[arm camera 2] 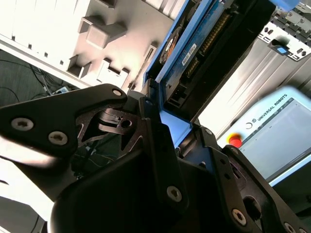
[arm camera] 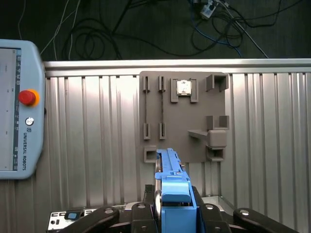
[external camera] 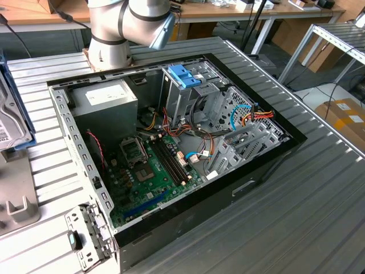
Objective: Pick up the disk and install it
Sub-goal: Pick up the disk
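The disk (arm camera: 170, 170) is a grey-metal drive in a light-blue carrier, seen edge-on in the first wrist view between my black fingers. My gripper (arm camera: 175, 206) is shut on it, one finger on each side. In the second wrist view the disk (arm camera 2: 194, 48) sticks out from the gripper (arm camera 2: 177, 126), showing its blue rail and connector edge. At the far left edge of the exterior view the disk (external camera: 10, 123) hangs above a grey holder plate (external camera: 17, 197).
The open computer case (external camera: 268, 154) lies on the ribbed metal table, with a blue bracket (external camera: 185, 75) on its drive cage and a grey power supply (external camera: 105, 97). The grey holder plate (arm camera: 184, 116) and a teach pendant (arm camera: 19, 107) lie below the gripper.
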Tool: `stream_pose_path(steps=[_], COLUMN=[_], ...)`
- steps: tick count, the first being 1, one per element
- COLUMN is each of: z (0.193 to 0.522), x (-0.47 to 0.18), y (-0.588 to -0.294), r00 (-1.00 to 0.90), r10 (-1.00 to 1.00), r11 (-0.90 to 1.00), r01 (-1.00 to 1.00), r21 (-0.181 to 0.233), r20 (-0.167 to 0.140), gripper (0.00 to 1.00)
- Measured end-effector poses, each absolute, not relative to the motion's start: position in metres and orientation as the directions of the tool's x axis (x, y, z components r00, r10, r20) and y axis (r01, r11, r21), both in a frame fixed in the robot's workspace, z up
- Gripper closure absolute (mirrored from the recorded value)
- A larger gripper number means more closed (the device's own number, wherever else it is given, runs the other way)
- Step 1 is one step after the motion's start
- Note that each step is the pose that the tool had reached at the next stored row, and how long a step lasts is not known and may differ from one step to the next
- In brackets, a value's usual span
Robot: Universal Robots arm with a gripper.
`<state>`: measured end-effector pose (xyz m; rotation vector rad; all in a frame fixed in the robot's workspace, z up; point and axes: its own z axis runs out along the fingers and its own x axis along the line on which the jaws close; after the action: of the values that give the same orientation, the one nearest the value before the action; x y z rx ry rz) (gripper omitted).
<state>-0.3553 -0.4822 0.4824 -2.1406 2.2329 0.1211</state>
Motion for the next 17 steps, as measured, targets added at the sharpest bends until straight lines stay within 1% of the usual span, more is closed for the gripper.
stream_pose_path(steps=[17], z=[0.481], x=[-0.337], y=[-0.486], r00=[-0.043], r10=[-0.995], r11=[0.041], r01=[-0.999], r21=[0.025], r20=[-0.087], gripper=[0.63])
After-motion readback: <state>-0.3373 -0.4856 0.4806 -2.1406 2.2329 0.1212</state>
